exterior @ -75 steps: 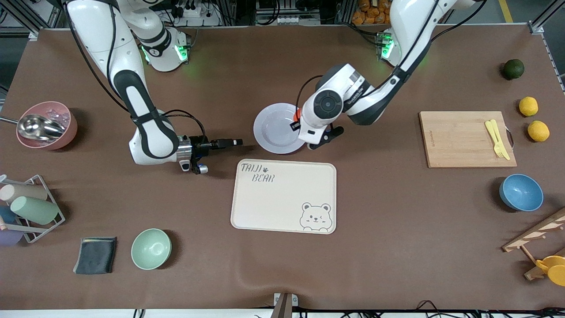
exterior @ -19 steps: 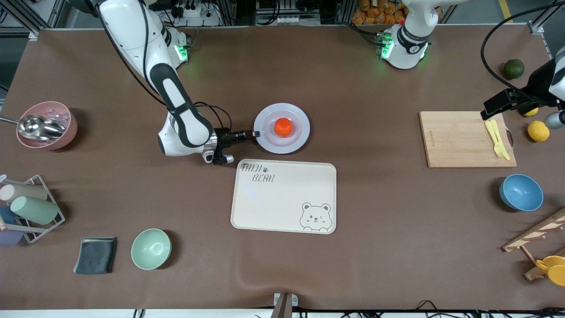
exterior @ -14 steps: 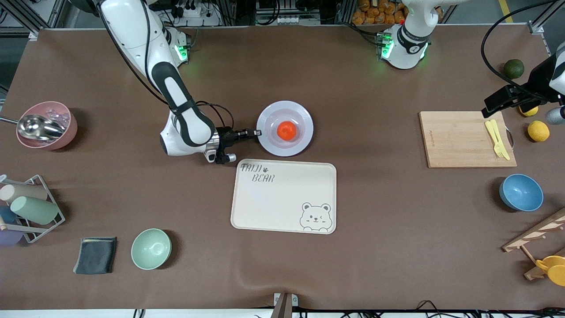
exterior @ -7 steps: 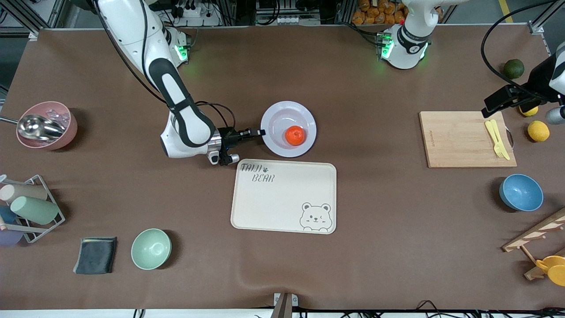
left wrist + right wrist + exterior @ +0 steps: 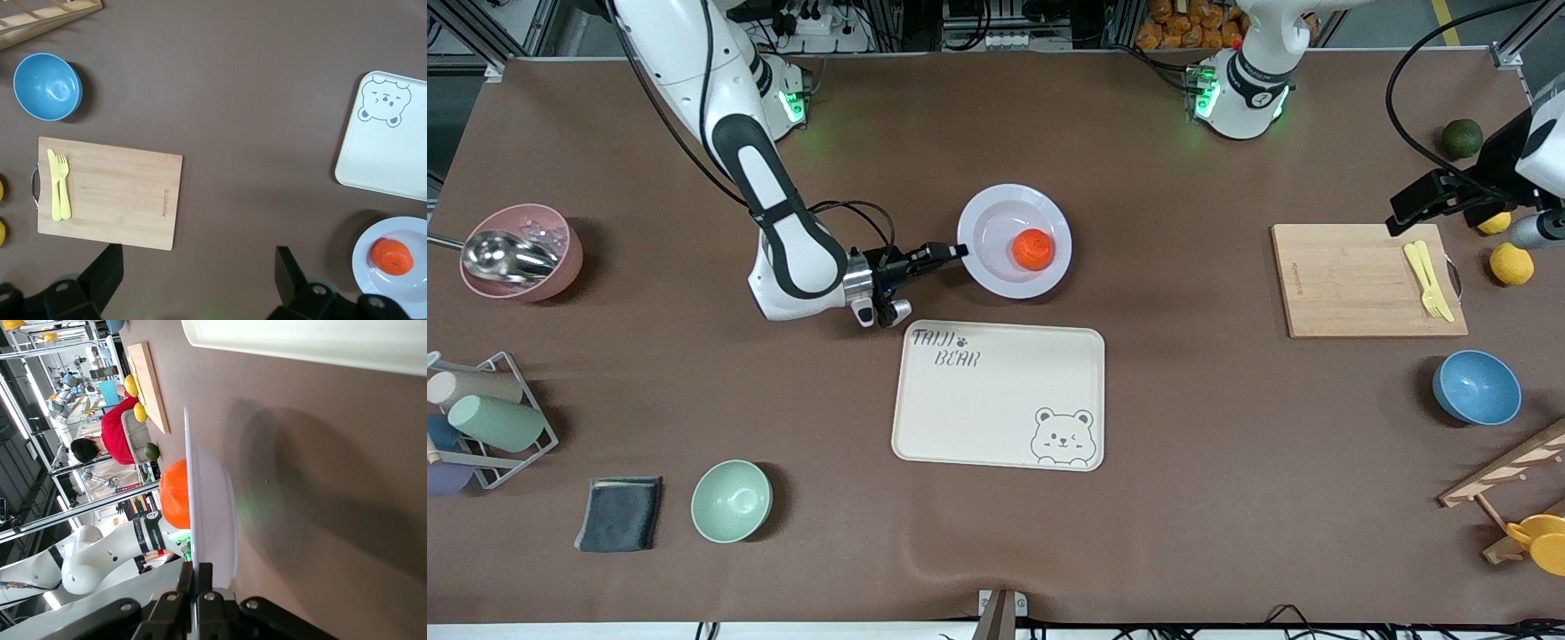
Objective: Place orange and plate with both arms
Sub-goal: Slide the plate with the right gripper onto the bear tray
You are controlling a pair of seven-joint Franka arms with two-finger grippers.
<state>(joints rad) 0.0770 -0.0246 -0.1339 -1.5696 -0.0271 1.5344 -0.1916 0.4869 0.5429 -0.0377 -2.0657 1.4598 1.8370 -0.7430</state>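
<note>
My right gripper (image 5: 958, 252) is shut on the rim of the pale lavender plate (image 5: 992, 224) and holds it above the table, just off the cream tray's farther edge. The red-orange orange (image 5: 1032, 248) lies in the plate, off centre, away from the gripper. In the right wrist view the fingers (image 5: 198, 577) pinch the plate's (image 5: 215, 500) edge, with the orange (image 5: 175, 495) on it. My left gripper (image 5: 1412, 203) is open and empty, high over the cutting board's corner. Its wrist view shows the open gripper (image 5: 198, 267), the plate (image 5: 371, 275) and the orange (image 5: 392, 257).
The cream bear tray (image 5: 998, 396) lies just nearer the camera than the plate. A wooden cutting board (image 5: 1360, 280) with yellow cutlery, two lemons (image 5: 1512, 264), a dark green fruit (image 5: 1462, 139) and a blue bowl (image 5: 1476, 388) are toward the left arm's end. A green bowl (image 5: 731, 500) and a pink bowl (image 5: 520, 252) are toward the right arm's end.
The right gripper has closed on the plate's rim and lifted it, and the orange has slid away from the gripper across the plate. The left arm has risen and moved away from the plate.
</note>
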